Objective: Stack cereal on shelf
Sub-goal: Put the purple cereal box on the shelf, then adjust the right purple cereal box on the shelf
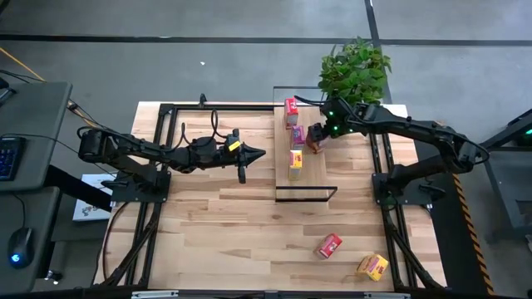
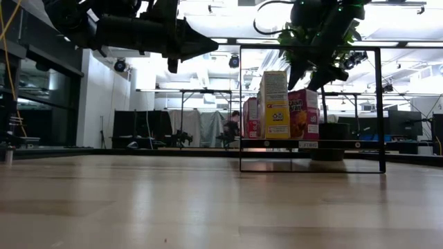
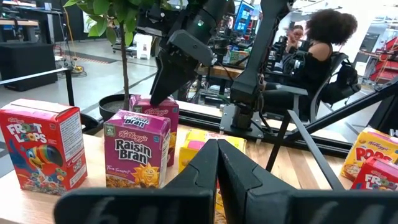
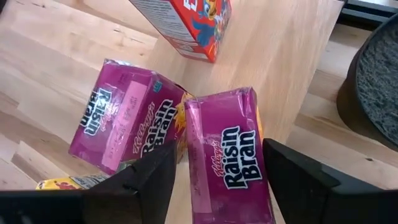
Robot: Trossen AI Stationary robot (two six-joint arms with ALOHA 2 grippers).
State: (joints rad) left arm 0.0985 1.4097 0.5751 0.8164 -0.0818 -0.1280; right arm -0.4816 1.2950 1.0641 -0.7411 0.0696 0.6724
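Four boxes sit on the shelf (image 1: 300, 170) at the table's far edge, right of centre, in the high view; a red box (image 1: 329, 246) and a yellow box (image 1: 373, 267) lie near the near right corner. I judge grasping in hand.

Low view: cartons upright, glossy wrapping, soft corners.

Left wrist: left tool (image 3: 217, 163) pinched shut, empty, waiting.

Right wrist: right tool (image 4: 219, 174) spread around a glossy purple Raisin Bran box (image 4: 228, 154); next I lift clear without tipping its neighbour (image 4: 127, 117).
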